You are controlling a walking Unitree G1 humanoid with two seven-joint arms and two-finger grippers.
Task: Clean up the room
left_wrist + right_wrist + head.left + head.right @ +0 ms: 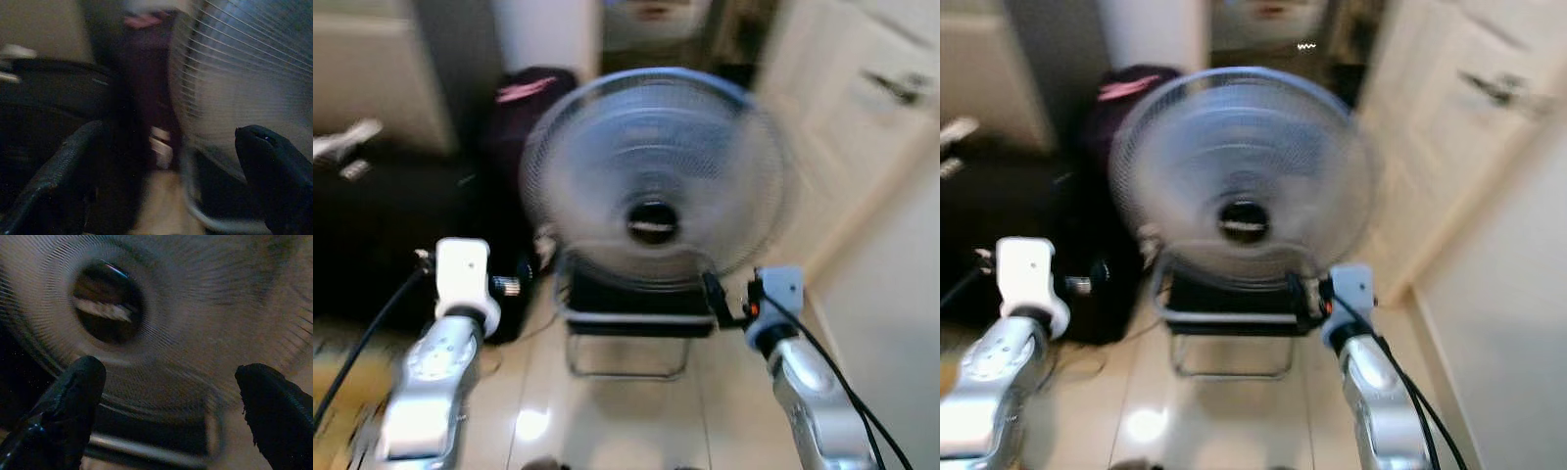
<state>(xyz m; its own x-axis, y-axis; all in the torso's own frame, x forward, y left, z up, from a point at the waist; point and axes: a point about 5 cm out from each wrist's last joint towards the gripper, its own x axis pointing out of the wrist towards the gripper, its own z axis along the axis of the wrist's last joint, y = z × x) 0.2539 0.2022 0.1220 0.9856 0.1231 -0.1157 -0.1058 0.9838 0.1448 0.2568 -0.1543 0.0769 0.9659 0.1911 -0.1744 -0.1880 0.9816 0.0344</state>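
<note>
Floor fan: round, wire-caged, dark hub at centre, standing upright on a bent metal-tube stand on the pale glossy floor, directly ahead of the robot and between its two raised arms; picture blurred. Left gripper: held up near the fan's left edge, jaws released and wide apart, nothing between them, cage rim just beside one finger. Right gripper: held up close before the fan's lower face, jaws released and wide apart, not touching the cage as far as can be told. Dark bag with pink trim: behind the fan, to its left. Black case: left of the fan. Pale room door: along the right.
</note>
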